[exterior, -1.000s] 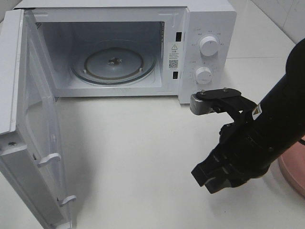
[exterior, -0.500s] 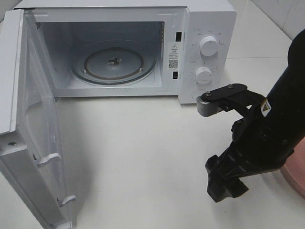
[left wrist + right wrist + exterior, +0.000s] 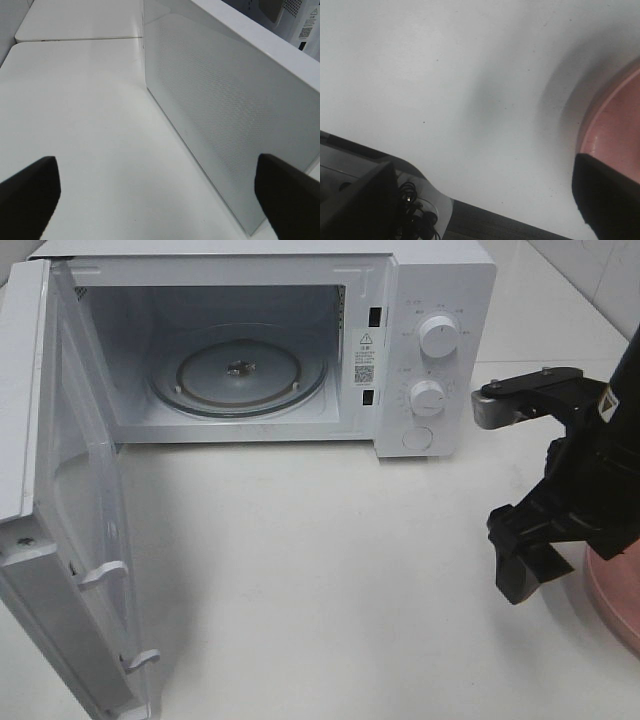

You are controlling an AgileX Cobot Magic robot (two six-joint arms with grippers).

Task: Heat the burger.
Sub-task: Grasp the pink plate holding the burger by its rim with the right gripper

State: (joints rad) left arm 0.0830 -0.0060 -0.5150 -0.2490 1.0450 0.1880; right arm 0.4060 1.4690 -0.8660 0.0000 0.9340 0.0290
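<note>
While the right pincer (image 3: 520, 575) hung wide-jawed and empty just beside the pink plate (image 3: 612, 605), the burger lay out of view, probably on that plate. The left pincer (image 3: 160, 195), likewise spread, hovered by the microwave door (image 3: 225, 115), swung wide to bare the turntable (image 3: 240, 370).

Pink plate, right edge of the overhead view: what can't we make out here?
- pink plate: cut off by the exterior high view's right edge and partly covered by the right arm; contents unseen.
- burger: in no view.
- right wrist view: blurred; only the plate's rim shows.
- microwave dial markings: too small to read.
</note>
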